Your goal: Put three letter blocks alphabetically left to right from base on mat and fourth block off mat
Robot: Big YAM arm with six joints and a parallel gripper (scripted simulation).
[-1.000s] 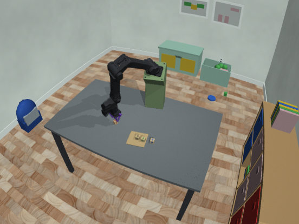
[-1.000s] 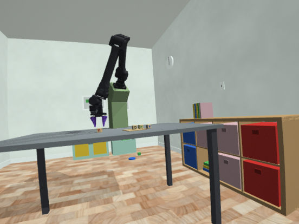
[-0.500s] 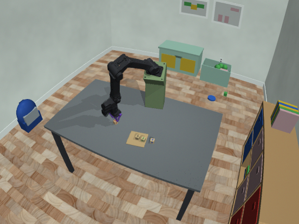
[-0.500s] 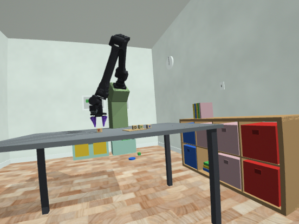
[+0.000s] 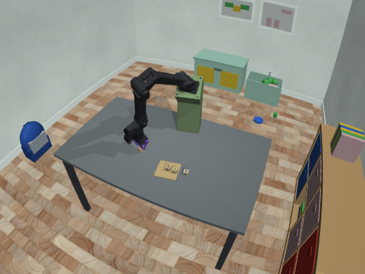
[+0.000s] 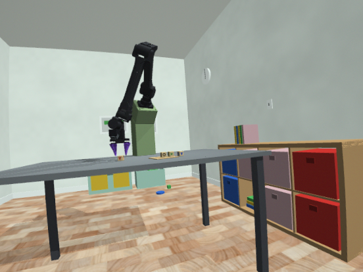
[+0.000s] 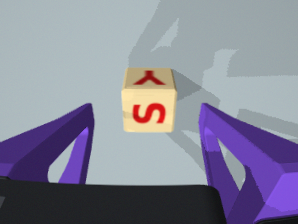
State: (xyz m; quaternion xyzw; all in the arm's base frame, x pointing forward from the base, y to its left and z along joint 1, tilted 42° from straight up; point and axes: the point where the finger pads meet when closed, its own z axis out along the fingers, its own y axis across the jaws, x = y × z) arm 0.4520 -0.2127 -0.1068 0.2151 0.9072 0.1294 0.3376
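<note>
A wooden block with red letters [image 7: 149,100] lies on the grey table, apart from the mat; in the wrist view it shows an S on one face and a Y on the adjoining face. It also shows in the top view [image 5: 140,149] and the exterior view [image 6: 120,158]. My gripper [image 7: 146,112] [image 5: 142,145] is open, its purple fingers straddling this block just above it without touching it [image 6: 120,149]. The tan mat [image 5: 166,171] carries two blocks [image 5: 168,167] [image 5: 174,169]. A block with a blue mark [image 5: 186,171] lies on the table just right of the mat.
The green pedestal [image 5: 189,106] that carries the arm stands on the table's far side. The table's left edge is some way from the gripper. A shelf unit [image 5: 330,205] stands off the table to the right.
</note>
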